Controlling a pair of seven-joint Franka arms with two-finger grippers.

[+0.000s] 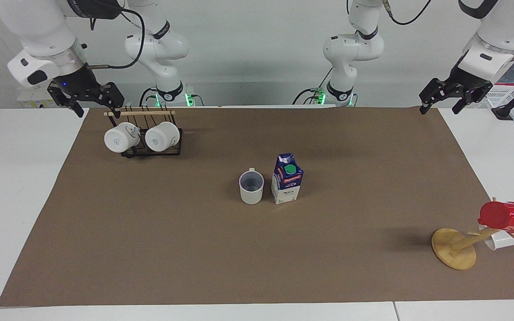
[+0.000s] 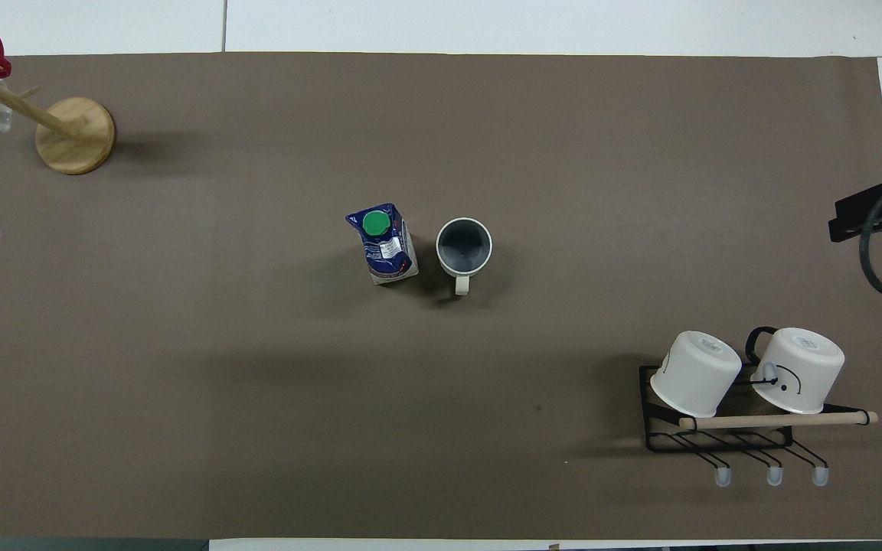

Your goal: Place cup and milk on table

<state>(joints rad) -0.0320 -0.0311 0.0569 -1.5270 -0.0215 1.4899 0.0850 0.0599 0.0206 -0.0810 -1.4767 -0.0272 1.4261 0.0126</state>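
Your cup (image 1: 251,188) and milk (image 1: 287,179) stand upright, just beside each other, at the middle of the brown sheet on the table (image 1: 11,187). Your right gripper (image 1: 86,96) hangs with jaws spread above the sheet's corner beside the black rack (image 1: 150,133) of white mugs. Your left gripper (image 1: 449,94) hangs empty, jaws spread, above the corner at its own end.

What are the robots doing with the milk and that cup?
Nothing at this moment. The milk and the grey cup stand upright side by side on the brown paper in the middle of the table. The left gripper and right gripper hang open and empty above the table's two ends.
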